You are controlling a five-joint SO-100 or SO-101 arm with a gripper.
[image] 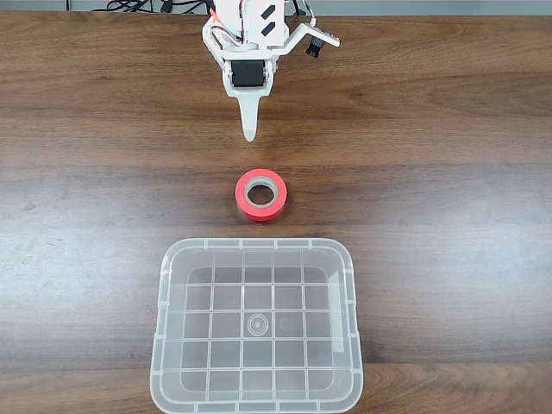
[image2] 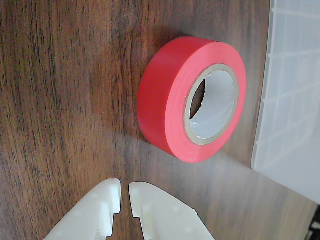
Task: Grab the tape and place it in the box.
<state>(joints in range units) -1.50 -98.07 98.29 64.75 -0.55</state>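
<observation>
The wooden tabletop fills the fixed view. The clear box sits at bottom centre, nothing in it. The red tape lies flat at frame centre, just above the box and apart from it. At top centre, the white fingers are closed, holding and touching nothing.

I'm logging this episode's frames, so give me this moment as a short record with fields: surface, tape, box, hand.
surface: dark wooden table
tape: red-orange roll lying flat on the table, between the hand and the box, touching neither
box: clear plastic tub, empty, grid-patterned bottom, at the near edge of the fixed view
hand: white two-finger hand, fingers together, holding nothing, short of the tape
task state: tape not yet grasped
</observation>
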